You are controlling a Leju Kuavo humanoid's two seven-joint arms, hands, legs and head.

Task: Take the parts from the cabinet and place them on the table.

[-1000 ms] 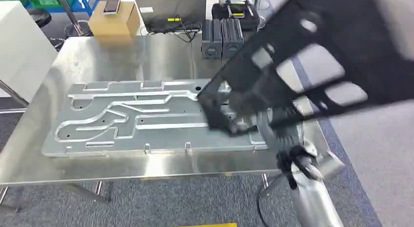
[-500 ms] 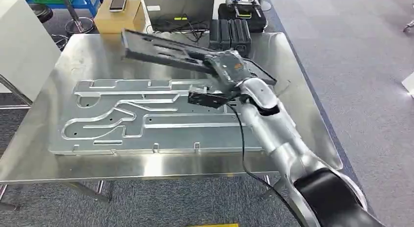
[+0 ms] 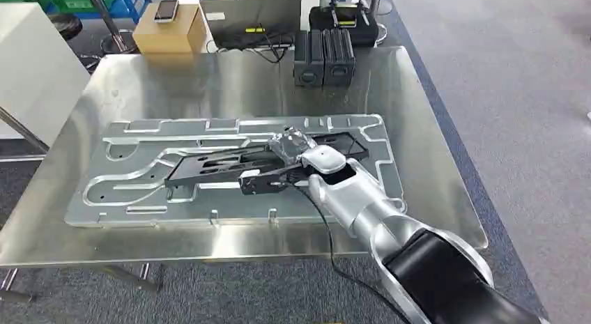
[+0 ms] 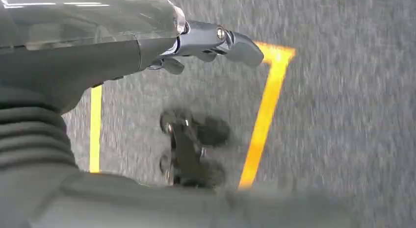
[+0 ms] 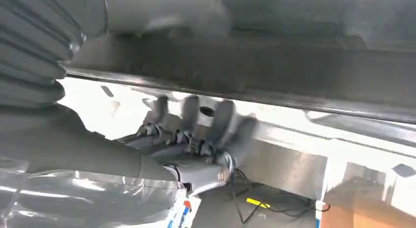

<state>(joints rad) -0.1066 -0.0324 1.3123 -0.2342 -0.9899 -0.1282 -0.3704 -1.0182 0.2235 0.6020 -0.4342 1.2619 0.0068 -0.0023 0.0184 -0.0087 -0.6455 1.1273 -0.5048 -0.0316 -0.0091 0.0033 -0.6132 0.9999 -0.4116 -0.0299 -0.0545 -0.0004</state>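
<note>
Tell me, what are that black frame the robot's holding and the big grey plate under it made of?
The black frame in the right hand looks like matte moulded plastic or painted metal; its dull surface leaves that open. The grey plate looks like machined aluminium: pale satin sheen, milled grooves. The table seems brushed stainless steel, reflective.

black slotted frame part [image 3: 223,164] | you see it lying nearly flat, lengthwise | atop the machined aluminium plate [image 3: 139,191], near its middle
</note>
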